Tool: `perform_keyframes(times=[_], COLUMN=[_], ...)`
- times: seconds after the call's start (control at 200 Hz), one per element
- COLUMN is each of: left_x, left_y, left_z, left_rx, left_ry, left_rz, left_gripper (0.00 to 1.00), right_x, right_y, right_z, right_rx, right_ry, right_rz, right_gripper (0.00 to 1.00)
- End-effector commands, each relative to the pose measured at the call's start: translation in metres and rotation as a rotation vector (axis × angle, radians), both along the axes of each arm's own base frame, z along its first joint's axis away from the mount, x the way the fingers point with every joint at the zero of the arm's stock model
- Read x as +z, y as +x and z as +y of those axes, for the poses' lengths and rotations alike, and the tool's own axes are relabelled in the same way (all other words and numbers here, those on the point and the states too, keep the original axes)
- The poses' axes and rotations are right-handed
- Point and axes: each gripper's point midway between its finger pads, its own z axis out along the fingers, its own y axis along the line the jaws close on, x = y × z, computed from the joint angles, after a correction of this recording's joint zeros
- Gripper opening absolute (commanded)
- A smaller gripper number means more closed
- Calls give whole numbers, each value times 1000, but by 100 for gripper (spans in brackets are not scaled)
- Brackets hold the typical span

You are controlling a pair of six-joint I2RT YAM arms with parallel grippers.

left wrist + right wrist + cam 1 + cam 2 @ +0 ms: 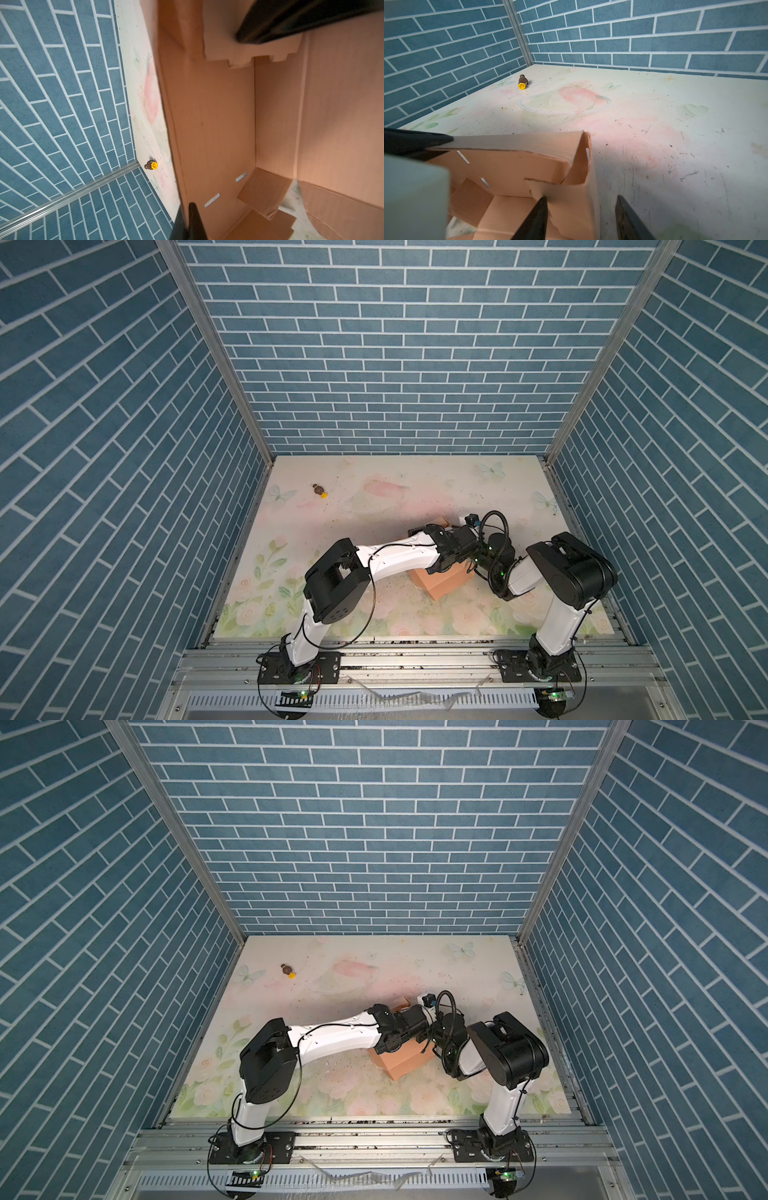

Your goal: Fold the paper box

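You have one paper box, peach-orange thin matte cardboard, standing open just right of the middle of the floral-printed tabletop, under both wrists. Its walls are creased, one inner flap has a stepped die-cut edge, and two narrow slots pierce one wall. Your left hand is pinched tight on a wall's edge. Your right hand stands half wide, its two black tapered fingers astride another wall, one inside, one outside. One tiny brown-and-yellow knob-shaped object lies near the far left corner.
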Motion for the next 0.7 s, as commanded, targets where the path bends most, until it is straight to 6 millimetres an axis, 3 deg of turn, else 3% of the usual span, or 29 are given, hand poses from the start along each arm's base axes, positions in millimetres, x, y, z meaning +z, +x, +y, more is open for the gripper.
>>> perform_keyframes(times=[0.0,0.24,0.695], left_x=[8,10,4], left_y=[-7,-7,-7], left_z=[-1,-1,-2], left_rx=[-16,-16,-15], left_ry=[-10,-11,3], left_rz=[14,10,16], left_gripper=[6,6,6], right_x=[12,7,7], right_y=[-4,-13,-7], right_z=[-5,-14,-14], right_rx=[-15,-37,-42], right_ry=[10,-1,9], right_rz=[-44,-27,-27], right_gripper=[54,55,54])
